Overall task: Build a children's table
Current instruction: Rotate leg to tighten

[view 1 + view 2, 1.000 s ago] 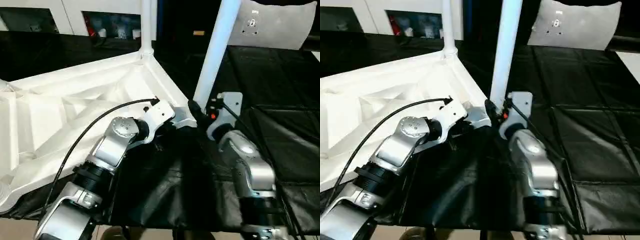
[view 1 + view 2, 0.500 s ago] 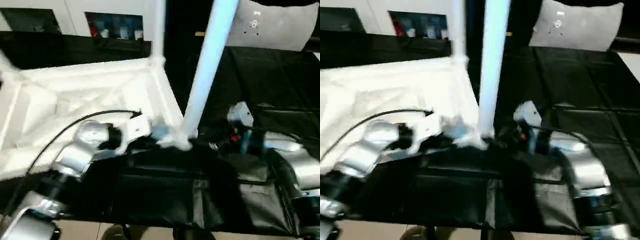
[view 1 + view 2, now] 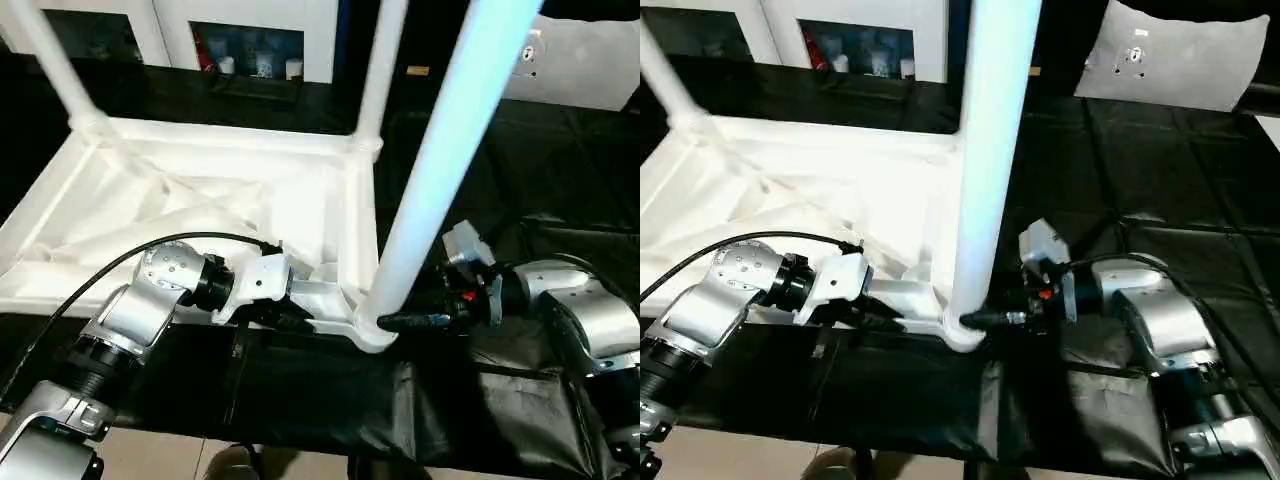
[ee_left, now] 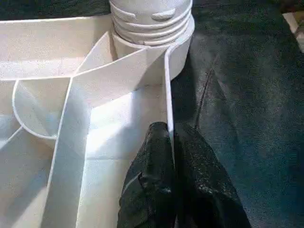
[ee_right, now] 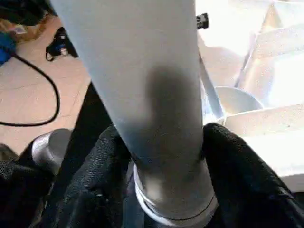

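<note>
The upturned tabletop (image 3: 200, 200) lies ribbed side up on the black-covered surface (image 3: 560, 150), with legs standing in its sockets. The left gripper (image 4: 172, 142) pinches the thin rim wall just beside the near corner socket (image 3: 372, 328). The right gripper (image 5: 161, 156) wraps its fingers (image 5: 237, 161) around the near leg (image 3: 440, 160) just above that socket. The hollow plastic looks light, stiff and smooth, so a low hold suits the leg.

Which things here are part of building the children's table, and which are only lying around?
Part of the job:
- tabletop, upside down
- near leg, right gripper around its base
- two far legs
- left gripper on the tabletop's rim

Lying about:
- white cabinet
- grey panel
- black cover
</note>
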`<state>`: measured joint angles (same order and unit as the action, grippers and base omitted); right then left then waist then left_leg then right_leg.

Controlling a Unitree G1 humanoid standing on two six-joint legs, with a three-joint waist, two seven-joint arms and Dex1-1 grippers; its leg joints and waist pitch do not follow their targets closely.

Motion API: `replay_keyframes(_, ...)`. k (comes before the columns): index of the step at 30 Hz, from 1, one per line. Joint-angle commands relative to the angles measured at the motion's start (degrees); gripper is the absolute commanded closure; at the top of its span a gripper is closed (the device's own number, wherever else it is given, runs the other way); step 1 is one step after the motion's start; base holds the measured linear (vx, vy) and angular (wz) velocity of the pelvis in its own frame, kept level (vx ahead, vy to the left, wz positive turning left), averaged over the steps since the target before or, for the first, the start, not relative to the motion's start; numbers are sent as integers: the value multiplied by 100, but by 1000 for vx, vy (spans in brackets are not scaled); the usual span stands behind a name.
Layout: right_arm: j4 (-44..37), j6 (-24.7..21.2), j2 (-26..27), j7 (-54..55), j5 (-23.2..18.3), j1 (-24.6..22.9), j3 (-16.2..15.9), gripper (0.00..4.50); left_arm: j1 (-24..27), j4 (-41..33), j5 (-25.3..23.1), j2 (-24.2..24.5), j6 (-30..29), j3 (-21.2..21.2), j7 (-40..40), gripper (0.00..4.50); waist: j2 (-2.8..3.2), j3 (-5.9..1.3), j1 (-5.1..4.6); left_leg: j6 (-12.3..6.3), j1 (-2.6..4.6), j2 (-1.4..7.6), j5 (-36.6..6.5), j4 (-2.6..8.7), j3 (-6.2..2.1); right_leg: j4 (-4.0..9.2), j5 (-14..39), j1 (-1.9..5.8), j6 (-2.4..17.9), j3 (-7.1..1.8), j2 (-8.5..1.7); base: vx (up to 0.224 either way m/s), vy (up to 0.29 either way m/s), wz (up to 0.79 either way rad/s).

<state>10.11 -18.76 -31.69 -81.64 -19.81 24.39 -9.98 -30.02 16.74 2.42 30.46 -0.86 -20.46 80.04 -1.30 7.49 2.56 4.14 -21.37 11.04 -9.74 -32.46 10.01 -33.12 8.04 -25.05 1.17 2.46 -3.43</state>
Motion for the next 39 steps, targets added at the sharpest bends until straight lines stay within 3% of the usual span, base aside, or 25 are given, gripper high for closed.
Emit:
replay_keyframes(1,13,91,-46,-175,-35,32,-111,235,-106,-37,-9,-15,172,-195,228,450,-58,-410,-23,-570,63,189,-913,299,27,319,1580,355,1295,-235,-359,0,0,0)
replay_keyframes(7,14,62,-3,-248,-46,34,-162,249,-104,19,27,-10,168,-151,186,450,-60,-406,-23,-559,61,182,-909,302,24,325,1660,356,1249,-230,-351,0,0,0)
replay_keyframes(12,-200,-366,273,308,-276,-136,36,251,-67,-28,30,-158,-154,11,-228,450,-69,-392,-28,-532,60,180,-942,308,26,344,1805,350,1190,-235,-350,0,0,0)
replay_keyframes(15,-402,-476,811,1566,-17,-267,175,251,-125,-179,2,-447,-815,195,-919,450,-45,-357,-64,-357,54,158,-1111,332,1,388,2226,326,1067,-226,-355,0,0,0)
replay_keyframes(17,-421,-486,932,1834,53,-283,201,251,-137,-216,-7,-500,-939,219,-1038,450,-70,-346,-112,-235,51,133,-1248,348,-20,440,2692,327,885,-207,-361,0,0,0)
replay_keyframes(18,-468,-671,1264,2530,212,-304,264,251,-187,-276,-111,-651,-1178,244,-1369,450,-70,-338,-144,-196,31,129,-1311,362,-40,456,2912,340,762,-202,-361,0,0,0)
replay_keyframes(19,-468,-671,1264,2530,212,-304,264,251,-187,-276,-111,-651,-1178,244,-1369,450,-56,-331,-174,-155,47,130,-1387,373,-47,480,3014,310,697,-204,-354,0,0,0)
replay_keyframes(20,-569,-940,1769,3328,300,-338,364,252,-267,-345,-226,-959,-1549,279,-1857,450,-34,-333,-197,-120,53,131,-1388,370,-48,467,2975,307,705,-214,-355,0,0,0)
replay_keyframes(21,-623,-1090,2165,3931,401,-350,436,252,-312,-375,-282,-1139,-1733,297,-2118,450,-51,-334,-244,-108,39,124,-1391,368,-50,478,2929,301,708,-211,-347,0,0,0)
replay_keyframes(23,-648,-1250,2578,4523,444,-336,542,253,-409,-321,-372,-1480,-1948,320,-2573,450,-39,-347,-282,-60,39,112,-1368,373,-58,483,2907,297,664,-208,-354,0,0,0)
replay_keyframes(24,-648,-1250,2578,4523,444,-336,542,253,-409,-321,-372,-1480,-1948,320,-2573,450,-41,-349,-294,-91,48,111,-1365,363,-50,487,2785,284,699,-212,-344,0,0,0)
replay_keyframes(25,-584,-1298,3072,5273,510,-235,668,253,-564,-175,-472,-1931,-2165,395,-3195,450,-20,-343,-304,-139,62,116,-1378,362,-35,492,2643,274,743,-227,-335,0,0,0)
replay_keyframes(26,-582,-1299,3091,5309,519,-231,671,254,-569,-171,-474,-1948,-2176,399,-3219,450,-21,-332,-318,-134,63,122,-1390,362,-25,489,2594,251,775,-233,-325,0,0,0)
replay_keyframes(27,-499,-1232,3416,5861,642,-139,720,254,-679,-59,-544,-2253,-2316,458,-3648,450,-27,-356,-315,-117,63,103,-1353,353,-28,477,2530,272,791,-223,-324,0,0,0)
replay_keyframes(30,-375,-977,3765,6248,720,-40,816,254,-804,122,-681,-2520,-2304,447,-3990,450,-4,-351,-320,-176,40,94,-1261,355,-18,465,2128,292,840,-229,-312,0,0,0)
replay_keyframes(33,-408,-692,3844,6295,851,-48,802,184,-863,170,-800,-2608,-2287,395,-4079,450,-7,-376,-298,-278,21,82,-1072,345,-13,428,1766,336,897,-234,-317,0,0,0)
replay_keyframes(36,-543,-645,3619,6099,895,-194,772,162,-826,108,-865,-2498,-2295,358,-3973,450,5,-381,-278,-429,10,84,-813,336,1,377,1241,360,1045,-237,-304,0,0,0)
replay_keyframes(39,-558,-519,3219,5836,855,-352,939,130,-698,38,-937,-2200,-2151,291,-3741,450,29,-382,-241,-518,18,100,-795,333,6,362,1064,381,1148,-237,-309,0,0,0)
